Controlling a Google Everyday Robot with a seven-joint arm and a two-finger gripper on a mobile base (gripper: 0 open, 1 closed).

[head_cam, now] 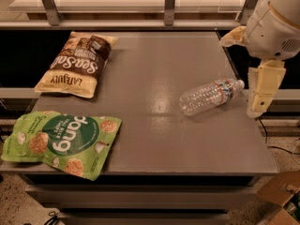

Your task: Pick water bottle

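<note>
The water bottle [210,96] is clear ribbed plastic with a red, white and blue label band and a white cap. It lies on its side at the right of the grey table [154,135], cap pointing right. My gripper [240,74] hangs at the table's right edge, just right of and above the bottle's cap. It is open and empty. One cream finger [261,90] points down beside the cap. The other [232,35] points left, farther back.
A brown and cream Sea Salt snack bag [75,63] lies at the back left. A green Dang snack bag [63,142] lies at the front left, overhanging the edge. A metal rail with posts [169,6] runs behind the table. A cardboard box [281,196] sits on the floor at the right.
</note>
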